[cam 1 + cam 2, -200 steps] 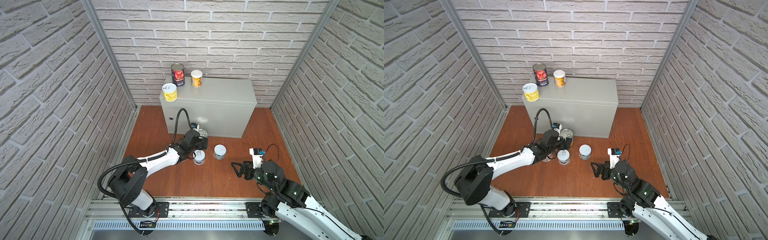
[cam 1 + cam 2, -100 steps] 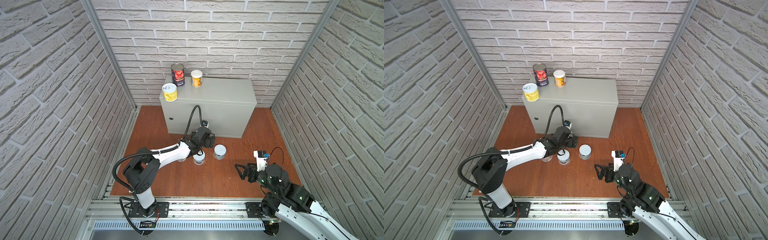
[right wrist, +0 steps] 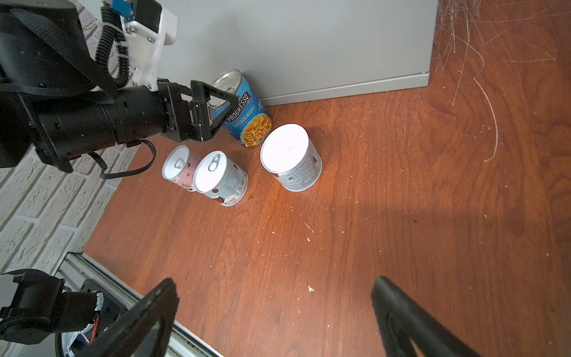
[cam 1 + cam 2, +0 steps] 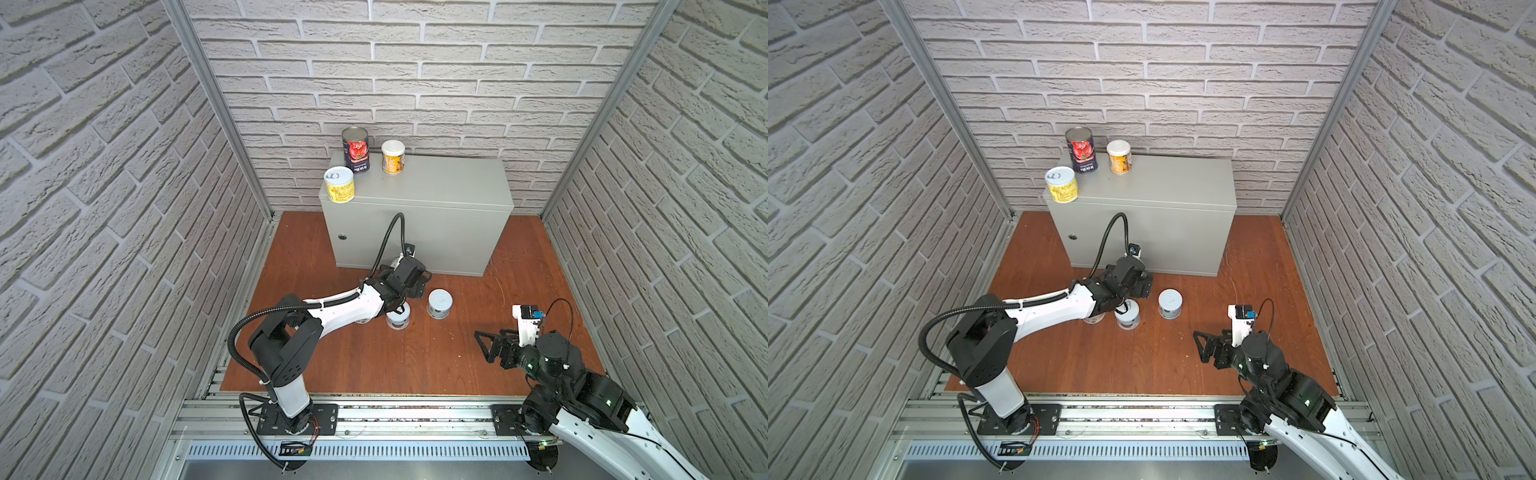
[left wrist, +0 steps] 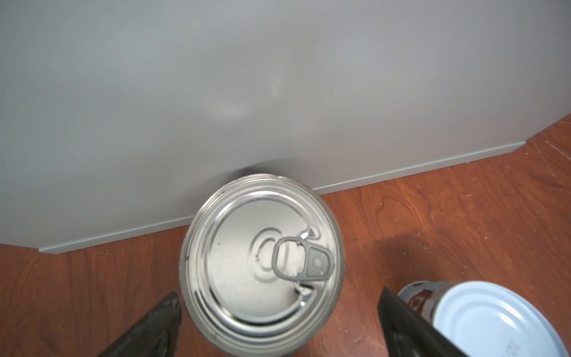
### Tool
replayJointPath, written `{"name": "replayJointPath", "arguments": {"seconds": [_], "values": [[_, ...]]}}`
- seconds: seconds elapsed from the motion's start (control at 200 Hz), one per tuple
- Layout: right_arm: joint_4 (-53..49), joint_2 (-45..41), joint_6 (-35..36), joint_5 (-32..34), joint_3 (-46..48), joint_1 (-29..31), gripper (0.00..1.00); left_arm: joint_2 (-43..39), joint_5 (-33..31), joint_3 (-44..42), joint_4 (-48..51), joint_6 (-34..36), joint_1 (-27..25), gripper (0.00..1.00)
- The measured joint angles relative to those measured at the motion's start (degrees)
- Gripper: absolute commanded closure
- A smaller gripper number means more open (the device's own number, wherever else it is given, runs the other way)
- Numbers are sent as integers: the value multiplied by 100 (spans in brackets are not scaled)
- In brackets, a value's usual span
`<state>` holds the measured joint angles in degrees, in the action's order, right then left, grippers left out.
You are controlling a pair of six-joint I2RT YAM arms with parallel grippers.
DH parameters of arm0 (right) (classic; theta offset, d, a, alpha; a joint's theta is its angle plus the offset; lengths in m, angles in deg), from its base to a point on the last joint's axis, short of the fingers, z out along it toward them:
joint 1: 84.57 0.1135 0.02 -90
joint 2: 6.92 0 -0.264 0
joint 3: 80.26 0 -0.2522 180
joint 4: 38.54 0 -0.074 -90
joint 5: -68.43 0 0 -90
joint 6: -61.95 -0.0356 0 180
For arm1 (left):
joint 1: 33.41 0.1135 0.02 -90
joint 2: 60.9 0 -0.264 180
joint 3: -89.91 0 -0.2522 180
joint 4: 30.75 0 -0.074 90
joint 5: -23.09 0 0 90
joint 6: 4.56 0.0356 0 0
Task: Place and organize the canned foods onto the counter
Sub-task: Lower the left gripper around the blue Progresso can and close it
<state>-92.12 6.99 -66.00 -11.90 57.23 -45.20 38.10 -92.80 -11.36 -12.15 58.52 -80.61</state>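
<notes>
A: Logging, mid-frame in a top view by grey metal counter (image 4: 415, 195): left gripper (image 4: 419, 284) splayed at soup can (image 5: 262, 262), ribbed silver lid.
B: Reads blue-labelled only via right wrist; right gripper (image 3: 275, 282) gaping above scuffed wood floor (image 3: 401, 185).

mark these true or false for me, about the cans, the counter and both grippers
1. Three cans stand on the counter. True.
2. The left gripper is shut on the Progresso can. False: its jaws stand open on either side of the can's top.
3. The Progresso can stands upright on the floor, close to the counter's front. True.
4. The right gripper holds a white can. False: it is open and empty, above bare floor.
5. The tomato can lies on its side. False: it stands upright on the counter.
</notes>
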Motion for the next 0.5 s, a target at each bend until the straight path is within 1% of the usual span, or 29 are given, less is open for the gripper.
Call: {"name": "replayJointPath", "arguments": {"seconds": [0.165,0.5], "values": [[-17,0,-15,42,0,0,1,160,83,0,-17,-31,142,2],[-37,-85,-116,57,74,0,1,205,184,-28,-251,-9,238,4]]}}
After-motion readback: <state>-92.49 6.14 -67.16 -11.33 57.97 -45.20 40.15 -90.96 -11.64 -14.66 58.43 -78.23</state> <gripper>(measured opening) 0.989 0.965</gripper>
